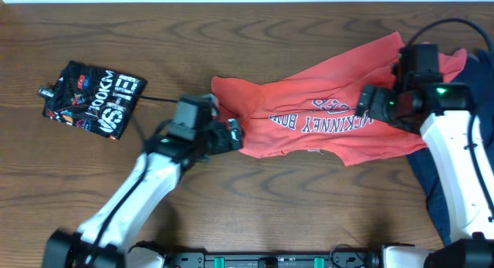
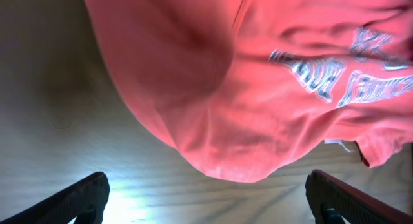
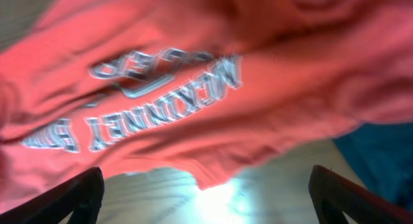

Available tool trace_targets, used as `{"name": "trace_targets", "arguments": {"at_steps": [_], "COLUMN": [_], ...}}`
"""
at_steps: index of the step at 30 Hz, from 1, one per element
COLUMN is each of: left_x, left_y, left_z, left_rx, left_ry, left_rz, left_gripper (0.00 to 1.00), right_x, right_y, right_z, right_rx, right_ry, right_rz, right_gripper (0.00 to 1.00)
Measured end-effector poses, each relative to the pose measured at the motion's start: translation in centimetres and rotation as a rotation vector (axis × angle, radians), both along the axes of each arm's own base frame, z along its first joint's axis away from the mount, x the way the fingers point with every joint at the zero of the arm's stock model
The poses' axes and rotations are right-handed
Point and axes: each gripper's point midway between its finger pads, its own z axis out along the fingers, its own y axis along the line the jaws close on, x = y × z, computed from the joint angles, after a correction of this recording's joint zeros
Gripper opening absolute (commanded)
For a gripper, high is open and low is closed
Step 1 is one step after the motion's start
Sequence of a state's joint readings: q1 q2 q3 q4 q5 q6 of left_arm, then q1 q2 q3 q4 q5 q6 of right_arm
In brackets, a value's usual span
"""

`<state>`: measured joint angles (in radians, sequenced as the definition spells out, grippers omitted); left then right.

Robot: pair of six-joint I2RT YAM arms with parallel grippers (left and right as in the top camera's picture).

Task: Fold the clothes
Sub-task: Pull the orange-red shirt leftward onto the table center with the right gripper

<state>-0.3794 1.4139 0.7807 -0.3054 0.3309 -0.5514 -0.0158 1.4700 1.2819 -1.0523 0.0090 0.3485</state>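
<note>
Your coral-red fabric T-shirt (image 1: 293,94) with grey-blue chest lettering lies rumpled and spread over the right-centre of the brown wooden bench (image 1: 309,222). Your left fingers (image 2: 84,198) are spread wide at the shirt's left edge. A rounded fold of fabric sits just ahead of them, and nothing is pinched. Your right fingers (image 3: 77,198) are likewise spread apart over the shirt's right part, beside the lettering, holding nothing. A dark navy garment (image 1: 440,198) lies partly under the shirt's right end. A folded black shirt with white lettering (image 1: 96,98) sits well apart at the bench's left.
</note>
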Motion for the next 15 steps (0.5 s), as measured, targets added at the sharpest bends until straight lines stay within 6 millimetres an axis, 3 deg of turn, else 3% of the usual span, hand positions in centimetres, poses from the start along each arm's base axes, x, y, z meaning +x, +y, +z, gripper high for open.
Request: {"name": "trace_targets", "arguments": {"at_steps": [5,9,11,14,15], "left_x": [-1.6,-1.7,-1.3,0.0,0.7], "left_y": [-3.2,-5.9,-7.1,-8.0,-8.0], "left_z": [-4.1,-5.6,-5.5,-5.6,-5.4], "left_rx": [-0.032,-0.073,-0.101,-0.128,-0.134], "left_ry": [0.178,0.210,0.187,0.135,0.106], "left_rz": [0.082,0.103,0.101,0.107,0.110], "left_gripper": [0.99,0.69,0.48,0.06,0.06], "right_x": [-1.0,-1.4,-1.5,-1.6,-1.7], "right_y": [-2.9,-3.3,-3.3,-3.3,-3.3], "right_z": [-0.3,-0.4,-0.4,-0.4,-0.5], "right_rx": [-0.004,-0.004,-0.003,-0.002,-0.002], "right_ry": [0.037,0.048,0.052,0.059,0.062], "right_rz": [-0.090,-0.105,-0.106,-0.106,-0.106], "right_gripper": [0.99,0.99,0.99,0.99,0.99]}}
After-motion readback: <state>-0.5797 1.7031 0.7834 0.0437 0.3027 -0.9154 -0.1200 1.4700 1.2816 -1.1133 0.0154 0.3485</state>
